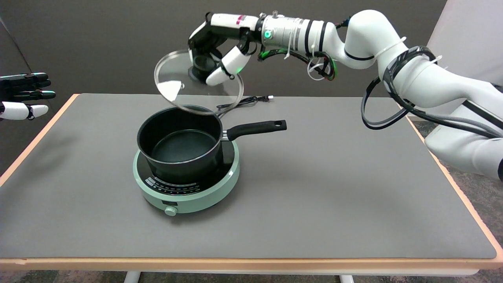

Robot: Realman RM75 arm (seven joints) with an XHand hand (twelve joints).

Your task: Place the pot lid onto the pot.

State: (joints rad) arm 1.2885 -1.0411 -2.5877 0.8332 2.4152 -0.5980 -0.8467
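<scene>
Lid (pixel 177 88) of clear glass hangs in the air above the far rim of the pot (pixel 180 143), tilted so its near edge dips lowest, almost at the pot's rim; whether it touches there I cannot tell. The right hand (pixel 214 59) grasps it by the dark knob (pixel 200 68) on top, fingers curled around the knob from above. The pot is black, with its long handle (pixel 255 129) pointing toward the right edge of the table (pixel 353 188), and it stands on a pale green induction cooker (pixel 188 188) left of the table's middle. A black cord (pixel 243 102) lies near the far edge.

I judge the step in hand to be the carrying and lowering of the lid. The next move calls for bringing the lid a little toward the near edge, making it level, and centring it over the rim before the fingers let go.
</scene>
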